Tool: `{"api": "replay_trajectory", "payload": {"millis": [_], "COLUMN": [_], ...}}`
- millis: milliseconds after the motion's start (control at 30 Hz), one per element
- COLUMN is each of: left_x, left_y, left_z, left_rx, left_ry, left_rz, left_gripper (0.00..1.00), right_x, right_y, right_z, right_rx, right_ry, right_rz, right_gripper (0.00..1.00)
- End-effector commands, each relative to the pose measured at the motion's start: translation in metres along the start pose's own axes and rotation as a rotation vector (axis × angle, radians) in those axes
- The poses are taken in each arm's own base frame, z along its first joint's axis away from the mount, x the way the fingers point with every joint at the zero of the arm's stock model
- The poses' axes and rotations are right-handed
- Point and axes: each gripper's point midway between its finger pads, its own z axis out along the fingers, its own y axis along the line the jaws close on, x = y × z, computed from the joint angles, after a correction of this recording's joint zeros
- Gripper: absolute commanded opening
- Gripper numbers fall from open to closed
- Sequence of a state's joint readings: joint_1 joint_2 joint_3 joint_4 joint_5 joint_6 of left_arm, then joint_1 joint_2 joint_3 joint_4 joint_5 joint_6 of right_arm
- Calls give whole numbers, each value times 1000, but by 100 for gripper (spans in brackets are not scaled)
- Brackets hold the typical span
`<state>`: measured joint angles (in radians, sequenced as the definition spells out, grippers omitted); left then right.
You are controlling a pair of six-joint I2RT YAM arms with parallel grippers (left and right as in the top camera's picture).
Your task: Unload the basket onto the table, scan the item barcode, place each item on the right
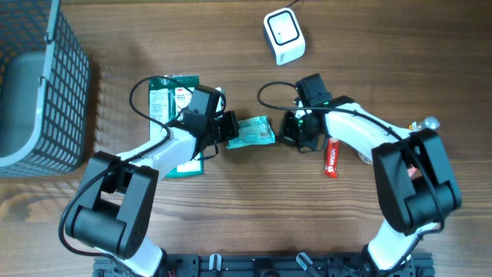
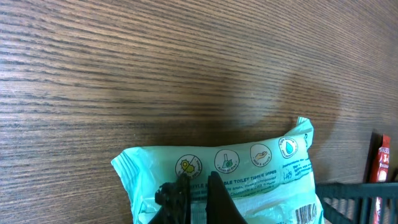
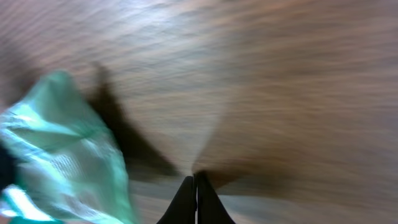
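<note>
The item is a teal wipes packet (image 1: 255, 131) lying mid-table between the two arms, with its barcode (image 1: 266, 137) facing up. My left gripper (image 1: 229, 129) is shut on the packet's left end. In the left wrist view the packet (image 2: 261, 168) fills the lower frame, the dark fingers (image 2: 217, 199) pinch its film, and the barcode (image 2: 308, 213) shows at the lower right. My right gripper (image 1: 294, 135) hovers just right of the packet, shut and empty. In the blurred right wrist view the gripper (image 3: 194, 178) has its tips pressed together and the packet (image 3: 56, 149) is at the left. The white scanner (image 1: 284, 35) sits at the back.
A grey mesh basket (image 1: 38, 85) stands at the far left. A green flat package (image 1: 171, 96) lies under my left arm. A red tube (image 1: 331, 157) lies by my right arm, and a shiny small object (image 1: 424, 123) sits at the right.
</note>
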<state>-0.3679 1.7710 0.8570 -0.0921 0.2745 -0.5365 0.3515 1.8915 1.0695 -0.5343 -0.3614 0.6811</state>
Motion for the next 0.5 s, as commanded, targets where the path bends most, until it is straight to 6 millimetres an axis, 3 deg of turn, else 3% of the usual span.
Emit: {"api": "replay_trajectory", "payload": {"millis": [0, 167, 333, 467], "left_x": [18, 19, 19, 19], "left_y": [32, 32, 32, 32], "left_z": [15, 15, 15, 15], "left_rx": [-109, -110, -111, -111], "left_ry": [41, 43, 43, 44], "left_rz": [-15, -15, -15, -15], "left_gripper": [4, 5, 5, 5], "right_x": [-19, -30, -21, -33], "right_y": [8, 95, 109, 89], "right_z": [-28, -42, -22, 5], "right_rx": [4, -288, -291, -173], "right_ry": [-126, -247, -245, -283], "right_rz": [-112, -329, -378, -334], "right_gripper": [4, 8, 8, 4]}}
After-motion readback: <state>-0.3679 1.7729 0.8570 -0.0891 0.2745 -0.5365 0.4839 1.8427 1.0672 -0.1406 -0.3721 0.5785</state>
